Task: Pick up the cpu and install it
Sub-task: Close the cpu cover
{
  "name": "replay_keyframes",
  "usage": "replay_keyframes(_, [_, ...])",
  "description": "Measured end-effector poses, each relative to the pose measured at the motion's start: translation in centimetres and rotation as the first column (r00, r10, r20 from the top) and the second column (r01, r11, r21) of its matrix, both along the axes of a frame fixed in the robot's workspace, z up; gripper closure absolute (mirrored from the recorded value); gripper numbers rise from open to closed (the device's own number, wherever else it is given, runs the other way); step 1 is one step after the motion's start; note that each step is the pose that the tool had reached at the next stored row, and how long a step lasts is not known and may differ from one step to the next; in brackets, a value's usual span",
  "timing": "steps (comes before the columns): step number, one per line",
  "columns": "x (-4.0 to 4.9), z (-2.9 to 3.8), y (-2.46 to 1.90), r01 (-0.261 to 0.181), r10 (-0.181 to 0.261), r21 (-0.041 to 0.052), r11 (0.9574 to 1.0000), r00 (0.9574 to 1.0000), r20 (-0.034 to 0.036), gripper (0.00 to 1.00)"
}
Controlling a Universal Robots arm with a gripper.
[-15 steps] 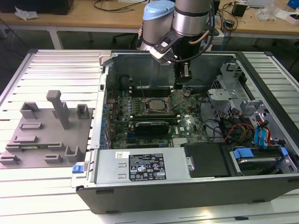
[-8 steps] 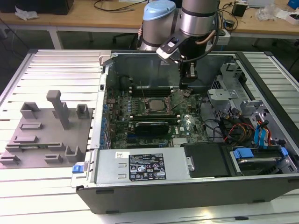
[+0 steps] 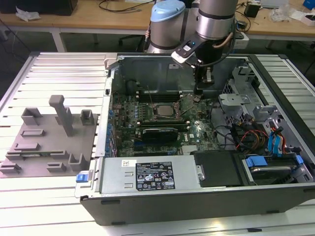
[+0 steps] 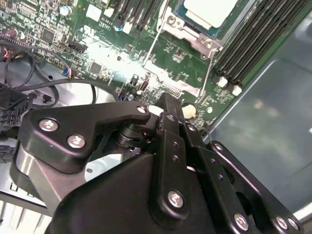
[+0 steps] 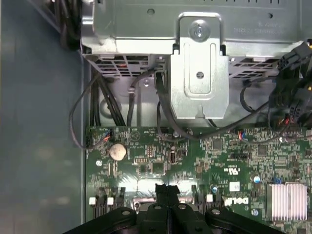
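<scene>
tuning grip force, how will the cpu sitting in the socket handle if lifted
The cpu looks flat and rigid, so it likely won't flex. Its smooth metal top probably offers little friction, so it could slip. Lying low within the socket frame, its thin edges seem hard to catch.

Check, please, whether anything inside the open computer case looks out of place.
Nothing looks spilled or damaged. The one oddity: the thin wire levers beside the metal socket frame stand swung out, unlatched, while the silvery square cpu lies in it.
</scene>
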State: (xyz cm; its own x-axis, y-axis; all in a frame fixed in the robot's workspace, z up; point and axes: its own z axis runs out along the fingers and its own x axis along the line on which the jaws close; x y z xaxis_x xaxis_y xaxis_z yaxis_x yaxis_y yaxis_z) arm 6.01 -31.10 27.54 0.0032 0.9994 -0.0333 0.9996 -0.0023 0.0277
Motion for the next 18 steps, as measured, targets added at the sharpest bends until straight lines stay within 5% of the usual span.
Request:
replay_keyframes(5, [0.64, -0.62, -0.11, 0.004, -0.004, 0.0001, 1.0000, 1.0000, -0.0001, 0.89])
replay_keyframes(13, [1.23, -2.74, -0.38, 0.029, -0.029, 0.0000, 0.9996, 0.9996, -0.0032, 0.89])
replay_keyframes(16, [1.24, -2.74, -0.38, 0.029, -0.029, -0.0001, 0.9996, 0.9996, -0.0032, 0.89])
replay_keyframes(17, [1.25, -2.75, -0.38, 0.029, -0.029, -0.0001, 0.9996, 0.9996, -0.0069, 0.89])
replay_keyframes(18, [1.27, -2.77, -0.38, 0.029, -0.029, -0.0003, 0.9996, 0.9994, -0.0204, 0.89])
